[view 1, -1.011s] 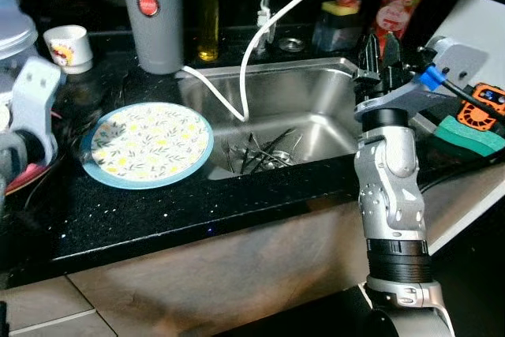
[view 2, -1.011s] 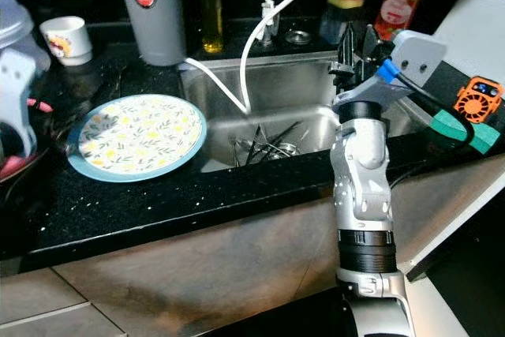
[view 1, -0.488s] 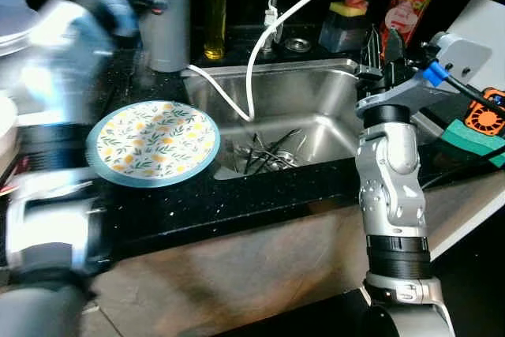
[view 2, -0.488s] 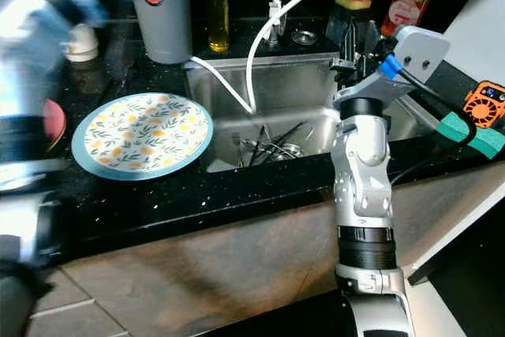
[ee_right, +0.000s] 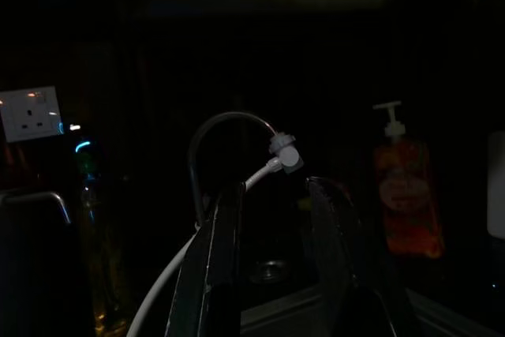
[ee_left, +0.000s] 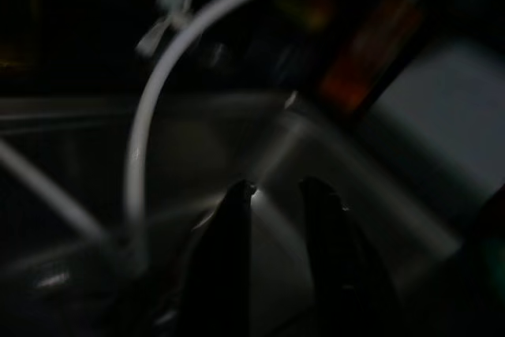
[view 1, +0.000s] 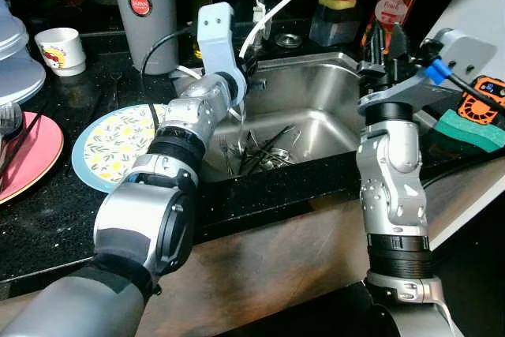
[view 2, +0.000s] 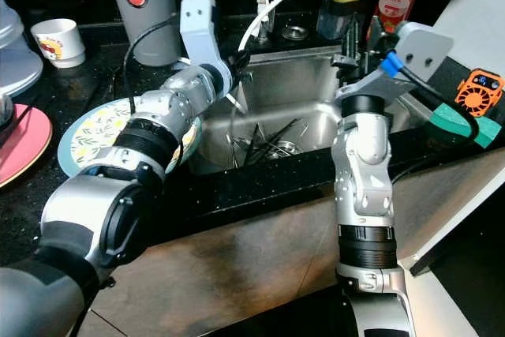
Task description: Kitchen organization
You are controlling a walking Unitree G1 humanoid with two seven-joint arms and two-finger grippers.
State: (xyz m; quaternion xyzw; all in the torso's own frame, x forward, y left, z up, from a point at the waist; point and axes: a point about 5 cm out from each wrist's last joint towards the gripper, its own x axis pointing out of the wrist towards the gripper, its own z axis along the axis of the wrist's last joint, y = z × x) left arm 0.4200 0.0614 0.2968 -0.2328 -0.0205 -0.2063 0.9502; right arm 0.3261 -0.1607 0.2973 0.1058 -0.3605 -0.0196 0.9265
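A steel sink (view 1: 316, 92) holds a heap of dark cutlery (view 1: 260, 151). My left arm reaches across a floral plate (view 1: 106, 147) on the black counter, covering part of it. My left gripper (ee_left: 276, 187) is open and empty, hanging over the sink's left side near a white hose (ee_left: 146, 140). To the right of the sink my right arm stands upright. Its right gripper (ee_right: 276, 187) is open with nothing in it, pointing toward the faucet (ee_right: 229, 124) and an orange soap bottle (ee_right: 402, 203).
A pink plate (view 1: 28, 155) and a white cup (view 1: 61, 46) sit at the left. A grey canister (view 1: 142, 5) stands behind the floral plate. At the right counter edge lie a green sponge (view 1: 469, 128) and an orange gadget (view 1: 483, 99).
My left arm has swung in from the far left, over the floral plate, to the sink. The right arm has stayed put. The camera has shifted slightly.
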